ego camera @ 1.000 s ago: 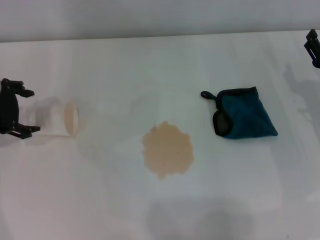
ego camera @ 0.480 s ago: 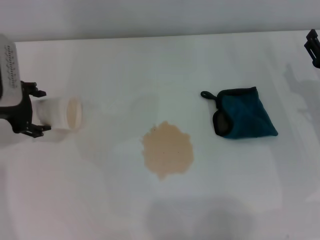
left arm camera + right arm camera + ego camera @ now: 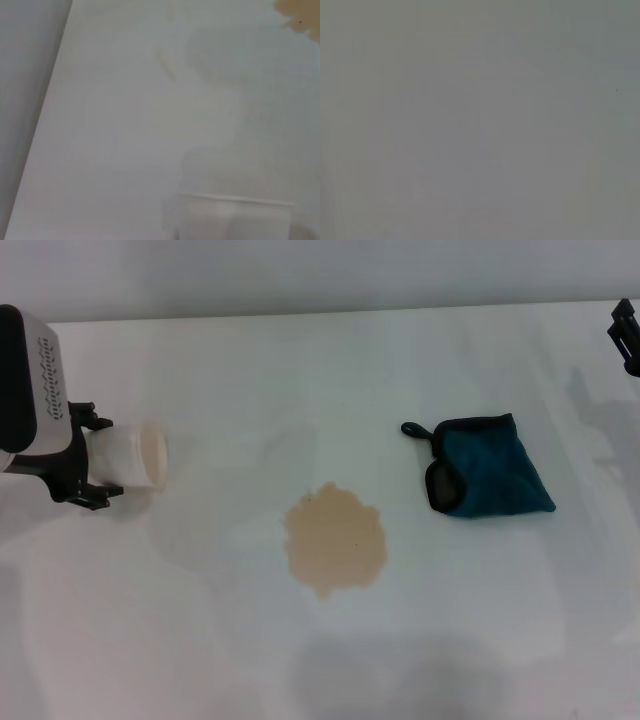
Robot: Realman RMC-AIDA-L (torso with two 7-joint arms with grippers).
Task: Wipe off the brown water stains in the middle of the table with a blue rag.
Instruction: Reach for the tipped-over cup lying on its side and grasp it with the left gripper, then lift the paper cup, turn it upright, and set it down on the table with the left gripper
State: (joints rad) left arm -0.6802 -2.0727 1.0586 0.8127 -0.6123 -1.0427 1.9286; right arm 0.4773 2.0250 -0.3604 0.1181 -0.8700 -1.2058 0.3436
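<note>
The brown water stain (image 3: 335, 540) is a tan, ragged blotch in the middle of the white table (image 3: 300, 360). Its edge also shows in the left wrist view (image 3: 300, 15). The blue rag (image 3: 487, 478) lies folded to the right of the stain, with its black loop toward the stain. My left gripper (image 3: 98, 460) is at the left, open around the base of a white paper cup (image 3: 135, 455). The cup is on its side with its tan mouth toward the stain. My right gripper (image 3: 625, 335) is at the far right edge, away from the rag.
The cup's rim also shows in the left wrist view (image 3: 235, 200), with the table's edge (image 3: 45, 125) beyond it. A faint damp sheen lies on the table between the cup and the stain. The right wrist view shows only plain grey.
My left gripper has come in from the left edge and moved right with the paper cup. The rag, the stain and the right gripper have not moved.
</note>
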